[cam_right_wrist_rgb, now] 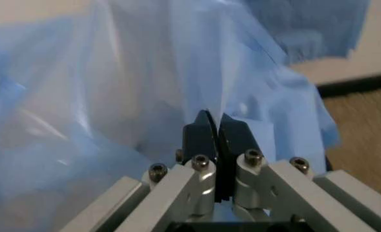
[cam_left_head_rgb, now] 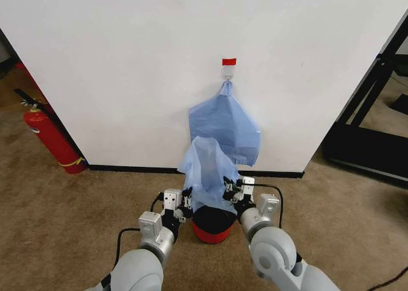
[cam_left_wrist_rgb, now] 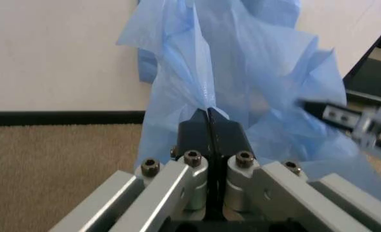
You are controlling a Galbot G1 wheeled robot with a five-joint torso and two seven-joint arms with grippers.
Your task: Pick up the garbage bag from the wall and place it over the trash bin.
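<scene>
1. Part of the trash bin (cam_left_head_rgb: 212, 226) is hidden from where I stand: the garbage bag (cam_left_head_rgb: 208, 171) drapes over its top, so just part of its dark open mouth and the red front wall show on the carpet floor (cam_left_head_rgb: 76, 208), near the wall (cam_left_head_rgb: 127, 62).
2. I cannot make out whether the bag's mouth is around the bin's rim or merely resting on it; the bag stands up in a loose, crinkled hump above the bin.
3. The inside of the bin is partly covered and can partly be seen.
4. The left hand (cam_left_wrist_rgb: 208, 112) is pinched tight on a fold of the bag at the bin's left side, its black fingertips (cam_left_wrist_rgb: 194, 130) pressed together with film between them.
5. The right hand (cam_right_wrist_rgb: 215, 116) is likewise clamped on the bag at the bin's right side.
6. Behind, a flat bundle of blue bags (cam_left_head_rgb: 226, 127) hangs from a red-and-white hook tag (cam_left_head_rgb: 229, 62) on the wall, its lower part hidden by the held bag.
7. A red fire extinguisher (cam_left_head_rgb: 51, 138) stands by the wall's left corner.
</scene>
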